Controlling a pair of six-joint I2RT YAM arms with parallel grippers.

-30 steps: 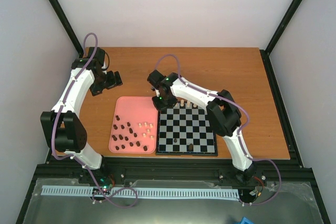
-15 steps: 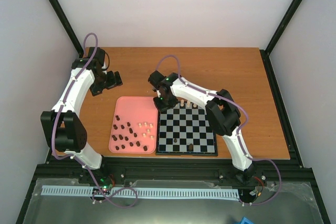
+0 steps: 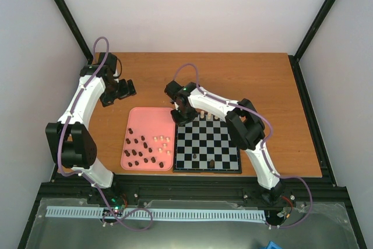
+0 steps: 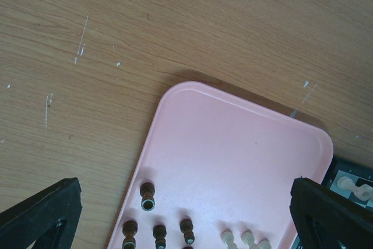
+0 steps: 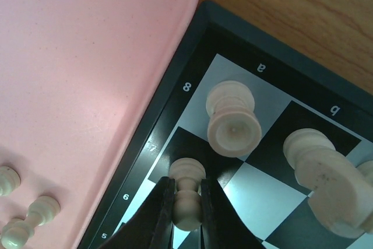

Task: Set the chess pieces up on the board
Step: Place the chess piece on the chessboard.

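My right fingers (image 5: 162, 214): clamped on cream pawn (image 5: 187, 199), at the far-left corner of the board (image 5: 175, 115), beside rook (image 5: 233, 118).
My left fingers (image 4: 41, 217): spread, empty.
Risk: if I release off-centre, pawn may tip into rook.

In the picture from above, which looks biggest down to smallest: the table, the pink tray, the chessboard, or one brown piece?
1. table
2. chessboard and pink tray: they look about alike
3. brown piece

Pink tray (image 3: 148, 122) on wooden table (image 3: 250, 80)
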